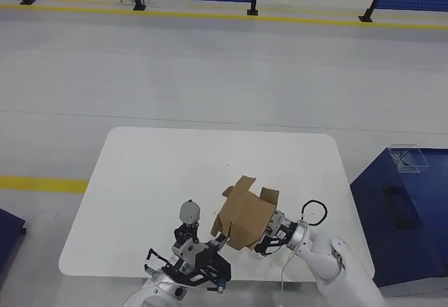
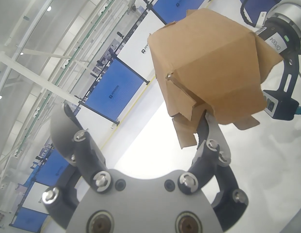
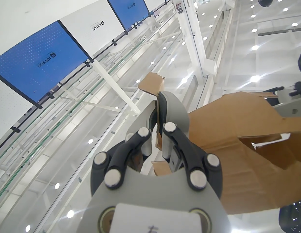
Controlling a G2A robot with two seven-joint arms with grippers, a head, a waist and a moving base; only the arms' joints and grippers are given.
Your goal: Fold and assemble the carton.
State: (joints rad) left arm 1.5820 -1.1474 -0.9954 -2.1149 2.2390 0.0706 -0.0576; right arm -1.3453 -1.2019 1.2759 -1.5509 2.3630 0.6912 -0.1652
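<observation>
A brown cardboard carton, partly folded with loose flaps, is held tilted above the front part of the white table. My right gripper is shut on one of the carton's flaps; from the top it sits at the carton's right lower side. My left gripper is open just below the carton, and one fingertip touches the loose bottom flaps. Seen from above, the left gripper is at the carton's lower left corner.
The table's front part lies right below both grippers. A blue cabinet stands to the right of the table with a clear container on top. The table's back and left parts are bare.
</observation>
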